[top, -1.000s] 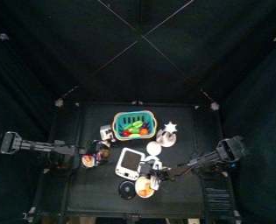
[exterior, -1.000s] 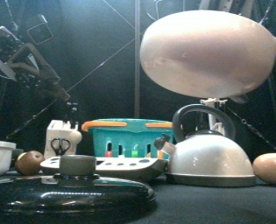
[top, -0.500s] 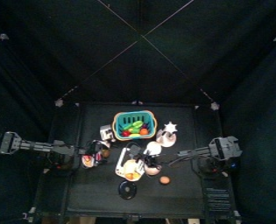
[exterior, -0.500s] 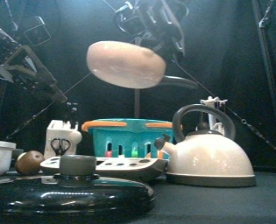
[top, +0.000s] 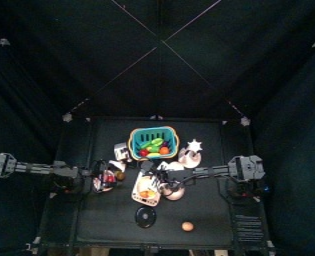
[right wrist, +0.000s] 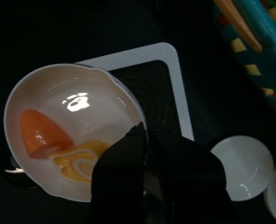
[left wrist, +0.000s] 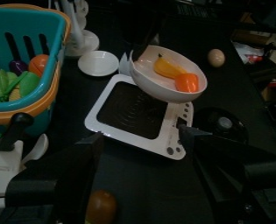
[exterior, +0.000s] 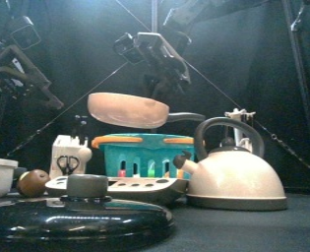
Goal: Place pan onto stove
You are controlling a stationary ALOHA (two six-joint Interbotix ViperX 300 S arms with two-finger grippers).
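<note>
The pan (exterior: 128,108), white inside with orange food pieces (right wrist: 40,131), hangs tilted in the air above the stove (exterior: 124,187). My right gripper (exterior: 174,103) is shut on the pan's dark handle (right wrist: 134,166). In the left wrist view the pan (left wrist: 169,77) hovers over the far end of the stove (left wrist: 134,114), a white slab with a dark centre. The stove (right wrist: 152,83) also shows under the pan in the right wrist view. My left gripper (left wrist: 140,188) rests open and empty at the table's left, short of the stove.
A green basket (exterior: 144,153) of toy food stands behind the stove, with a small white plate (left wrist: 99,63) nearby. A kettle (exterior: 233,167) stands at the right and a black lid (exterior: 79,212) lies at the front edge. An egg (top: 188,226) lies front right and a brown round toy (left wrist: 100,207) near my left gripper.
The right arm has carried the pan from close to the front edge back and slightly up, so it now hangs over the stove. The left arm has drawn back slightly.
</note>
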